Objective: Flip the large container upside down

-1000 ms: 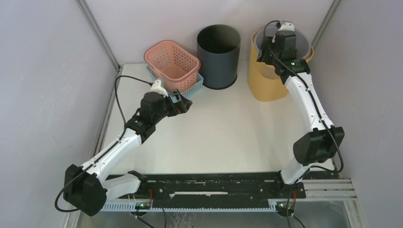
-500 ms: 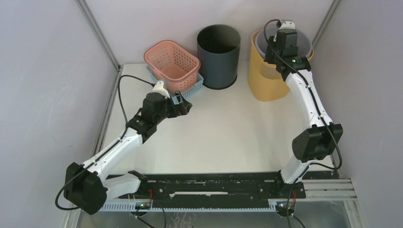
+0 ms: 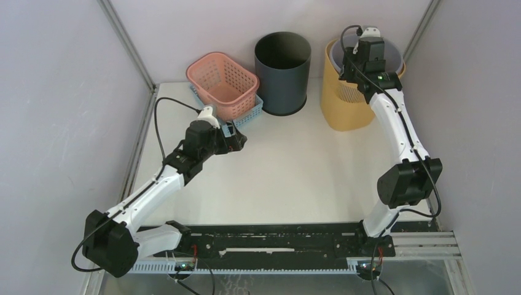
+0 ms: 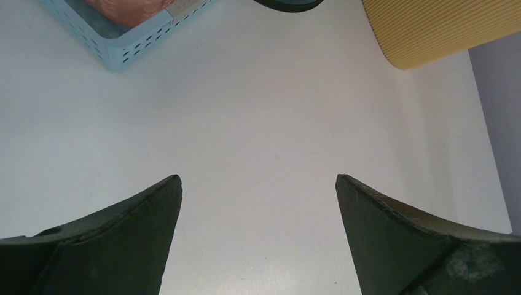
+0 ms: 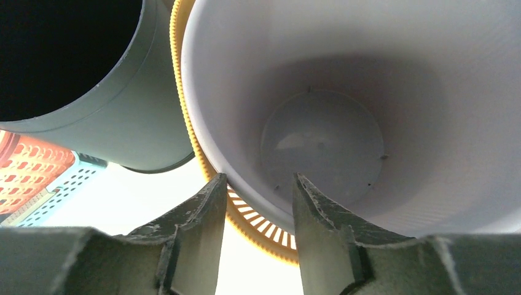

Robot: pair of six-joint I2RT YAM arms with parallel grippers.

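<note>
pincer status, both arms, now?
Left pincer: open, holding nothing.
Right pincer: fingers either side of the yellow bin rim, grip cannot be told.

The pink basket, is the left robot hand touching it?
Apart. The left wrist view shows the left gripper open over bare table, the pink basket farther off.

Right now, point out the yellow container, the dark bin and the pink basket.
yellow container (image 3: 342, 109), top external view, ribbed outer wall.
dark bin (image 3: 282, 83), top external view, outer side wall.
pink basket (image 3: 231, 90), top external view, perforated front wall.
</note>
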